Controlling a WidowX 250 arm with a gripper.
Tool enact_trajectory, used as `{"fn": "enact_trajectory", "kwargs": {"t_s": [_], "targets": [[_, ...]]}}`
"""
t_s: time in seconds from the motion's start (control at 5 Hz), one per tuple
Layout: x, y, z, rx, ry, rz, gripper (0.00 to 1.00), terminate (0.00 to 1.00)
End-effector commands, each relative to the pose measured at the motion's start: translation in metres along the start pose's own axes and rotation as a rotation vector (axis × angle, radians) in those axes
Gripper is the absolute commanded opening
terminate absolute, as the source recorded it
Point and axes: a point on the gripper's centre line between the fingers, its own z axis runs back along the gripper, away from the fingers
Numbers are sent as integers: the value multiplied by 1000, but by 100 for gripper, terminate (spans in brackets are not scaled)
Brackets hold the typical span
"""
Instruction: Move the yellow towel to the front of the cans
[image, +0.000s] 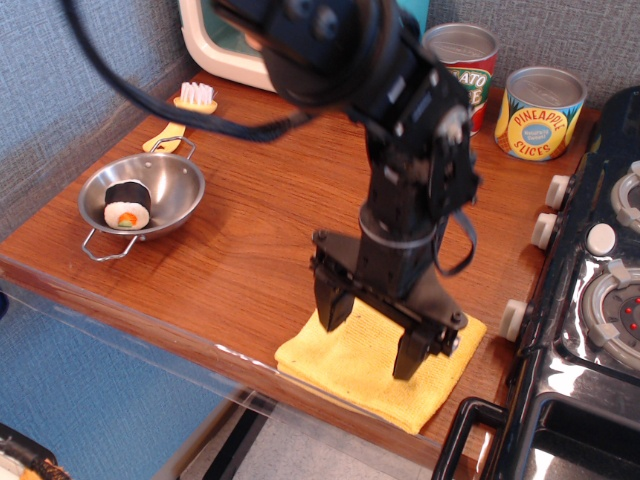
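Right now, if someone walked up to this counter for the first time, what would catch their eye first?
The black arm dominates the middle, its open fingers spread over the yellow towel at the front edge of the counter. Next come the bright cans at the back right, one partly hidden behind the arm. On the left, a metal bowl holds a sushi roll.

Black arm, black cable loops, two-fingered black end effector (369, 335).
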Motion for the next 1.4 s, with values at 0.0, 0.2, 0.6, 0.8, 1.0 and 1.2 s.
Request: {"fn": "enact_trajectory", "kwargs": {"t_s": [0.0,0.2,0.6,0.8,1.0,1.2], "targets": [[5,0,-23,21,35,57,100,0],[6,6,-40,-9,67,101,100,0],[64,34,-30,13,17,158,100,0],[106,58,-25,25,-4,204,100,0],[144,75,-30,0,-5,232,100,0],[168,73,-31,-13,-10,219,100,0]]}}
